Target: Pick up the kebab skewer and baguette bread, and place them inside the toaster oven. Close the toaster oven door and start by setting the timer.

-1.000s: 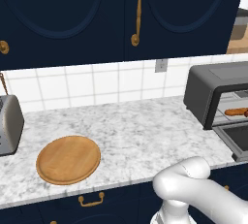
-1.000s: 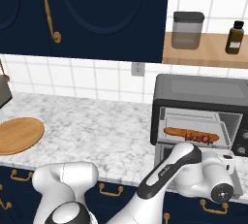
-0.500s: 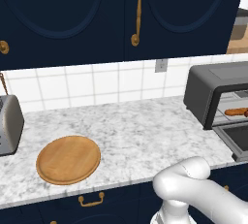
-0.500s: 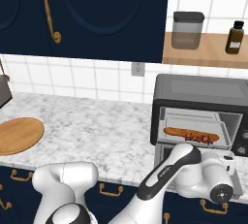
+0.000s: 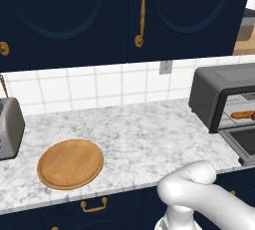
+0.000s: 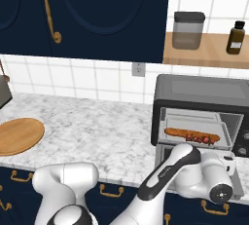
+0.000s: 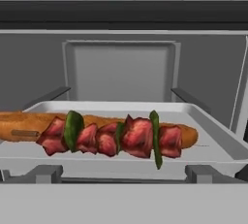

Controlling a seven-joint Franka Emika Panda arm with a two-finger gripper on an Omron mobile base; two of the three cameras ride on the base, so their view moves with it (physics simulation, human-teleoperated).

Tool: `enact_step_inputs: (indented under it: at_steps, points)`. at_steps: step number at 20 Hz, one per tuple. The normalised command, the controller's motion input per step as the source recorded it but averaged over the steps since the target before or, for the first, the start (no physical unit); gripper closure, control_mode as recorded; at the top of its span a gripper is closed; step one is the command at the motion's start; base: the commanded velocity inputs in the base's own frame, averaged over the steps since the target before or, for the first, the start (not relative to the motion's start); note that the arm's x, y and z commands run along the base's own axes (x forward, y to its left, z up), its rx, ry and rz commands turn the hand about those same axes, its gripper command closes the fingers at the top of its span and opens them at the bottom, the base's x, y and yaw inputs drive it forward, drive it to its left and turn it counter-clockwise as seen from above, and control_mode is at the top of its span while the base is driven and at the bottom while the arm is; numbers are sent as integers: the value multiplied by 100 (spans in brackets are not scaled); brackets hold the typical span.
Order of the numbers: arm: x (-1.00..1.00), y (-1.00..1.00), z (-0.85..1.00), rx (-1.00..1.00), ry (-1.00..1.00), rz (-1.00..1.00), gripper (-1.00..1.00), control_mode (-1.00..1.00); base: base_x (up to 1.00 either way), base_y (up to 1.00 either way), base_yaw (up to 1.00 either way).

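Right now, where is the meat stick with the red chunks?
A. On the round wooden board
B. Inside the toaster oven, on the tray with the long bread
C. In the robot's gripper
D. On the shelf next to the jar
B: the kebab skewer lies on the tray inside the open toaster oven, right in front of the baguette bread.

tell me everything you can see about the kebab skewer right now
The kebab skewer carries chunky red-brown meat pieces with a few thin green slices between them. It lies level, lengthwise along the front of the baguette bread, touching it, on the pale grey tray inside the open toaster oven. The stick itself is hard to make out. Nothing grips it.
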Motion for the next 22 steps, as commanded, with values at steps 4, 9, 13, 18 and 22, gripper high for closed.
enact_step_inputs:
  at_steps: [4,9,13,18,22]
  points:
    - [2,0,-4,0,3,0,-100,-100,0,0,0]
    - [0,0,-5,0,6,0,-100,-100,0,0,0]
    - [6,0,-3,0,3,0,-100,-100,0,0,0]
    - [6,0,-5,0,0,0,-100,-100,0,0,0]
    - [8,0,-11,0,0,0,-100,-100,0,0,0]
